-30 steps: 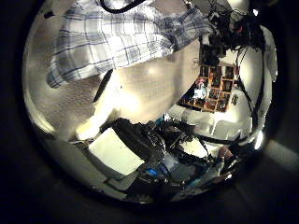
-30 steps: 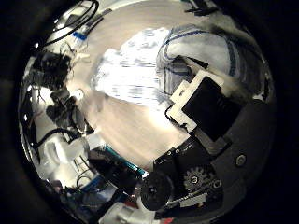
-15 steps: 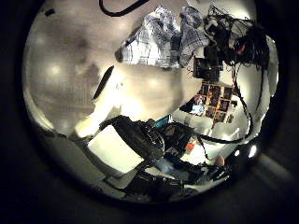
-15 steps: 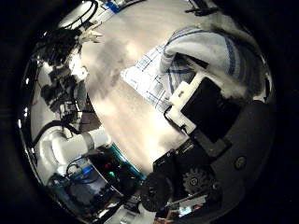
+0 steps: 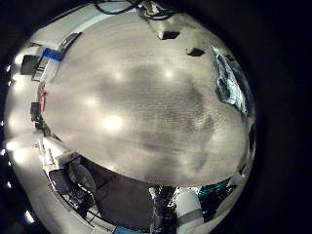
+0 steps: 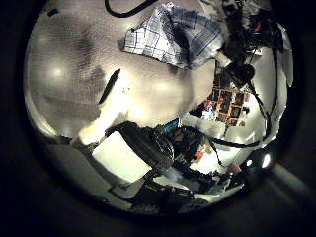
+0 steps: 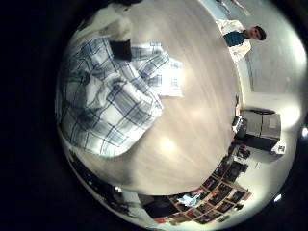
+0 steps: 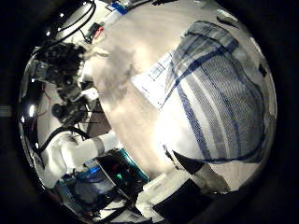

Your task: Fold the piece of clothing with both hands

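Right hand released shirt (image 7: 111,96), now bunched on table (image 7: 192,125); finger state of both hands unclear.

A: The shirt (image 7: 111,96) on the table: what pattern?

B: A check. White cloth crossed by blue and darker lines, seen close from the right palm (image 8: 220,93), where the blue stripes run in long curves over the white.

A: The same from the left palm?

B: The same check, white and blue (image 6: 173,35).

A: The table (image 7: 202,125)?

B: A pale wood tone with a faint grain, and bright spots of reflected light.

A: The hands?

B: The left hand (image 6: 133,153) shows white and black parts. The right hand (image 8: 177,191) shows white and dark ones.
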Controlling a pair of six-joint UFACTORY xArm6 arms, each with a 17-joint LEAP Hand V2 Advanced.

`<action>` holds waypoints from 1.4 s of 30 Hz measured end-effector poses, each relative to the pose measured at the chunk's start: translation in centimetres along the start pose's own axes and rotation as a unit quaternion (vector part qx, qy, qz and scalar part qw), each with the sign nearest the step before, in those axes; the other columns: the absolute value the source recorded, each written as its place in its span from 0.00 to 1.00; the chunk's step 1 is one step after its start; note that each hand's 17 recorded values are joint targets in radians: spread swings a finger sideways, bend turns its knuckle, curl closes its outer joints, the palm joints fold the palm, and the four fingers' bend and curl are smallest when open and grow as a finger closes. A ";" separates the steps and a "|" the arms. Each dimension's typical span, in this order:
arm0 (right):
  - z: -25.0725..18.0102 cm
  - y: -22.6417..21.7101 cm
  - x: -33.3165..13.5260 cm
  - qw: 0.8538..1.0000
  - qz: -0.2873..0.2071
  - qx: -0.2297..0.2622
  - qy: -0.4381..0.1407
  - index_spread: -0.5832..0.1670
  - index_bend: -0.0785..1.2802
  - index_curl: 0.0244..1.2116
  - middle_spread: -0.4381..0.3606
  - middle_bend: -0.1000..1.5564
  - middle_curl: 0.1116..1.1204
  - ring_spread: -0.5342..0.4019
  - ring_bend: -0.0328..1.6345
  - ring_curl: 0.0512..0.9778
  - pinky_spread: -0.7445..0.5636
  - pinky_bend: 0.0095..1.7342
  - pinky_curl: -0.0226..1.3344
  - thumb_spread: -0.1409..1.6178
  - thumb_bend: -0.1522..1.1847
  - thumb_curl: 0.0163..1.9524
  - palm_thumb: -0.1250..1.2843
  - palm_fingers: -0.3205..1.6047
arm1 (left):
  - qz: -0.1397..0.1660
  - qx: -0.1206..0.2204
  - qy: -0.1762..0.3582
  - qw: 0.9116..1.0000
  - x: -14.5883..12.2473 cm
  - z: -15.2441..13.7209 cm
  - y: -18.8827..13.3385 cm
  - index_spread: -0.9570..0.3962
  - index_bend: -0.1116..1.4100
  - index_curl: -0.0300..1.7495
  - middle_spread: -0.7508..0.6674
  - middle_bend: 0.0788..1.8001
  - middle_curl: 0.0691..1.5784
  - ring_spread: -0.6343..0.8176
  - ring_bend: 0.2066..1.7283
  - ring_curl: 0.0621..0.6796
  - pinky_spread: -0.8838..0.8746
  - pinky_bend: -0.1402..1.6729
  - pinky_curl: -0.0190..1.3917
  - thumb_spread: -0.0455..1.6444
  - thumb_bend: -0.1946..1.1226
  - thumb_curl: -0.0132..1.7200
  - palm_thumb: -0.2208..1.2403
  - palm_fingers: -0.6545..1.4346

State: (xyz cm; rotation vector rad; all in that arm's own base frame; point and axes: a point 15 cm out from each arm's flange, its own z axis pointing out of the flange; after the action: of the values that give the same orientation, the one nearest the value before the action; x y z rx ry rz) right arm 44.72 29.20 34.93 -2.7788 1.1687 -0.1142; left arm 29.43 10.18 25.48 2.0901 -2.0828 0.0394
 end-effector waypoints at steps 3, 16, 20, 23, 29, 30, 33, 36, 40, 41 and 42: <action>-3.6 0.6 1.9 0.999 0.018 0.036 -0.010 0.12 0.16 0.30 0.44 0.20 0.31 0.73 0.37 0.34 0.86 0.41 0.39 0.83 0.10 0.27 0.50 0.13 | 0.007 -0.004 0.000 1.000 1.0 0.1 -0.1 0.66 0.22 0.30 0.60 0.06 0.19 0.58 0.25 0.23 0.65 0.20 0.29 0.74 0.14 0.21 0.51 0.46; -4.2 1.0 3.8 0.996 0.046 0.056 -0.053 0.15 0.16 0.22 0.40 0.20 0.27 0.73 0.35 0.28 0.93 0.39 0.33 0.81 0.10 0.22 0.44 0.20 | 0.023 0.004 -0.010 1.000 4.3 -1.5 0.1 0.66 0.21 0.30 0.60 0.06 0.18 0.58 0.25 0.23 0.65 0.20 0.29 0.74 0.14 0.21 0.51 0.46; -1.3 -1.5 2.1 0.996 0.032 0.059 -0.055 0.17 0.16 0.21 0.44 0.20 0.26 0.74 0.35 0.27 0.93 0.39 0.32 0.77 0.08 0.20 0.40 0.20 | 0.021 0.006 -0.010 1.000 4.5 -1.7 1.2 0.66 0.21 0.30 0.60 0.06 0.18 0.58 0.24 0.23 0.64 0.20 0.29 0.74 0.14 0.21 0.51 0.47; 1.5 -2.7 0.4 0.997 0.017 0.047 -0.059 0.20 0.16 0.21 0.47 0.19 0.26 0.74 0.34 0.26 0.94 0.39 0.31 0.71 0.07 0.18 0.33 0.20 | 0.017 0.009 -0.010 1.000 4.4 -1.9 2.3 0.66 0.21 0.30 0.60 0.06 0.18 0.58 0.24 0.23 0.64 0.20 0.29 0.74 0.14 0.21 0.51 0.47; 5.9 -3.2 -1.2 0.997 0.004 0.012 -0.071 0.23 0.16 0.19 0.54 0.19 0.25 0.77 0.34 0.25 0.95 0.41 0.30 0.63 0.07 0.16 0.22 0.18 | 0.007 0.019 -0.014 1.000 3.9 -2.3 3.5 0.66 0.21 0.31 0.60 0.06 0.18 0.58 0.25 0.23 0.64 0.20 0.28 0.74 0.14 0.21 0.51 0.47; 6.3 -3.0 -1.1 0.997 0.007 0.006 -0.073 0.24 0.16 0.19 0.55 0.19 0.25 0.78 0.34 0.25 0.96 0.41 0.30 0.61 0.07 0.16 0.20 0.18 | 0.007 0.021 -0.015 1.000 3.8 -2.4 3.6 0.66 0.21 0.31 0.60 0.06 0.18 0.58 0.25 0.23 0.64 0.20 0.28 0.74 0.14 0.21 0.51 0.47; 6.6 -2.8 -0.1 0.997 0.017 0.003 -0.074 0.25 0.16 0.18 0.58 0.19 0.25 0.79 0.34 0.24 0.96 0.41 0.29 0.59 0.08 0.15 0.17 0.18 | 0.006 0.019 -0.014 1.000 3.9 -2.2 4.0 0.66 0.21 0.31 0.60 0.06 0.18 0.58 0.25 0.22 0.65 0.20 0.28 0.74 0.14 0.21 0.51 0.47; 6.6 -2.6 0.6 0.997 0.027 0.004 -0.075 0.27 0.17 0.19 0.59 0.19 0.24 0.80 0.34 0.24 0.97 0.41 0.28 0.59 0.08 0.15 0.15 0.18 | 0.005 0.019 -0.014 1.000 3.9 -2.2 4.1 0.65 0.21 0.31 0.60 0.06 0.18 0.58 0.25 0.22 0.65 0.19 0.28 0.74 0.14 0.21 0.51 0.47; 5.1 -2.7 1.0 0.995 0.042 0.018 -0.089 0.28 0.18 0.19 0.60 0.19 0.24 0.80 0.33 0.23 0.97 0.40 0.27 0.61 0.09 0.15 0.12 0.18 | 0.005 0.017 -0.013 1.000 4.1 -2.2 4.3 0.65 0.21 0.31 0.60 0.06 0.18 0.58 0.25 0.22 0.65 0.19 0.28 0.74 0.14 0.21 0.52 0.47; 4.4 -2.5 1.1 0.995 0.045 0.021 -0.091 0.28 0.18 0.20 0.60 0.19 0.24 0.80 0.33 0.23 0.97 0.40 0.27 0.62 0.09 0.14 0.12 0.19 | 0.006 0.017 -0.012 1.000 4.2 -2.3 4.3 0.65 0.21 0.31 0.60 0.06 0.18 0.58 0.25 0.22 0.65 0.19 0.28 0.74 0.13 0.21 0.51 0.47; 3.4 -2.1 1.5 0.994 0.049 0.025 -0.091 0.28 0.19 0.20 0.60 0.19 0.24 0.81 0.33 0.23 0.97 0.39 0.26 0.62 0.09 0.14 0.12 0.19 | 0.006 0.016 -0.012 1.000 4.3 -2.3 4.4 0.65 0.21 0.31 0.60 0.06 0.18 0.58 0.25 0.22 0.65 0.19 0.28 0.74 0.13 0.21 0.51 0.47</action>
State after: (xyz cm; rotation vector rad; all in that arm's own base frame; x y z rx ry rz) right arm 47.66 29.82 31.94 -2.6184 1.2356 0.1162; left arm 25.35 6.34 28.85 2.1055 -2.1227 0.0508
